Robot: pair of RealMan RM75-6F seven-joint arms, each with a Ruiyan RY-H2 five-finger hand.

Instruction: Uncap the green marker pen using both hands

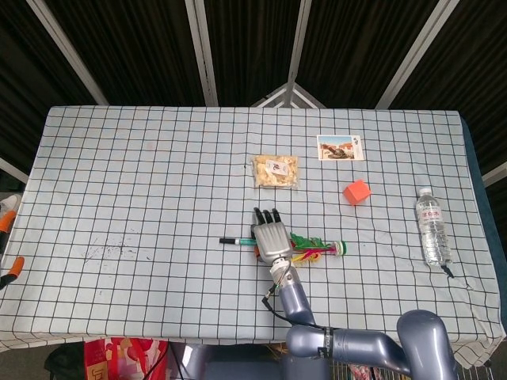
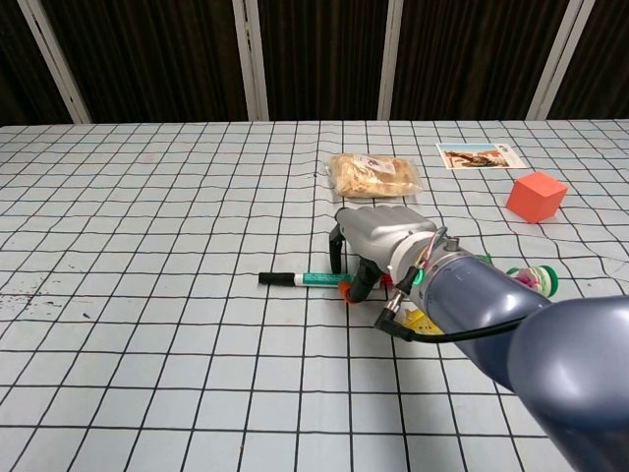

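The green marker pen (image 1: pixel 238 239) (image 2: pixel 300 279) lies on the checked tablecloth near the table's front middle, its black end pointing left. My right hand (image 1: pixel 272 237) (image 2: pixel 378 236) is arched over the pen's right end. Its fingers come down behind the pen and its orange-tipped thumb presses the front, so it pinches the pen against the cloth. That end of the pen is hidden under the hand. Only two orange fingertips of my left hand (image 1: pixel 6 265) show at the far left edge of the head view, spread apart and holding nothing.
A colourful toy with a green cap (image 1: pixel 317 249) lies just right of my right hand. Behind it are a snack bag (image 1: pixel 276 171), a picture card (image 1: pixel 340 147) and a red cube (image 1: pixel 357 191). A water bottle (image 1: pixel 432 226) lies at the right edge.
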